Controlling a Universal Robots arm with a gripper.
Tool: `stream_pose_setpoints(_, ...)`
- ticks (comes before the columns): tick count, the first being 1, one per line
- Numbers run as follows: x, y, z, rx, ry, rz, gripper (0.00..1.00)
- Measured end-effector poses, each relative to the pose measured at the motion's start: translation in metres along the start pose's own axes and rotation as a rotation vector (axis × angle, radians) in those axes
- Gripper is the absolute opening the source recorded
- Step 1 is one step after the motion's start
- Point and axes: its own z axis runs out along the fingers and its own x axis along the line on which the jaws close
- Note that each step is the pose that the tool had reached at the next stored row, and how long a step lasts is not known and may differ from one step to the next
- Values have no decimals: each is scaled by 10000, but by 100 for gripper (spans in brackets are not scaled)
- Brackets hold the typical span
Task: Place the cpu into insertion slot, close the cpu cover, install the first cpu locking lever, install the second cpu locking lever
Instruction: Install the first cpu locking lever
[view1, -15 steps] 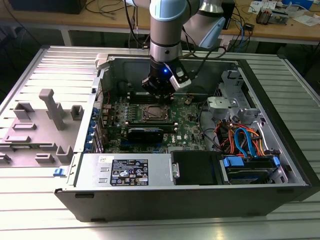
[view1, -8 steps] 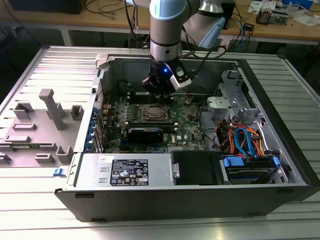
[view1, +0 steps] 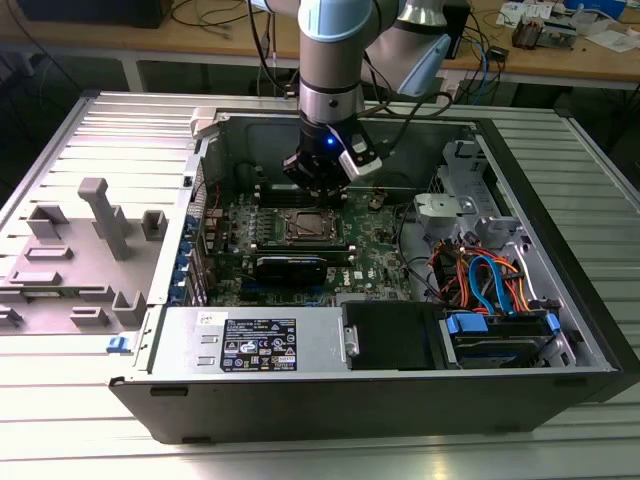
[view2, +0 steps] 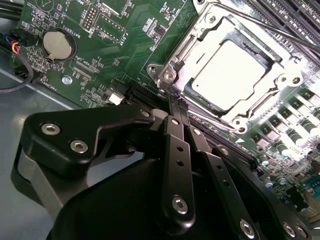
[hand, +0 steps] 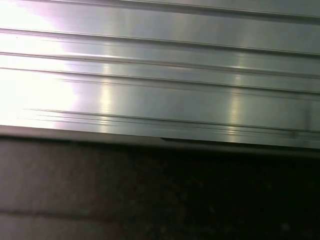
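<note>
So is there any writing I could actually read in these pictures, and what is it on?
Nothing can be quoted; there is print in three places, none of it legible.
On the black sticker: white print and symbols, too small to read.
On the white sticker beside it: too small to read.
On the green circuit board in the second wrist view: white lettering, too blurred to read.

The room is bright. The cpu (view2: 231, 75) shines white with glare. The ribbed metal (hand: 40, 90) glows white too. The black band (hand: 160, 195) looks blurry.
</note>
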Motion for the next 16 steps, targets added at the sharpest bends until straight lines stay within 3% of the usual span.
stream_pose_setpoints(16, 1, -1, 25, 28, 3, -1, 11)
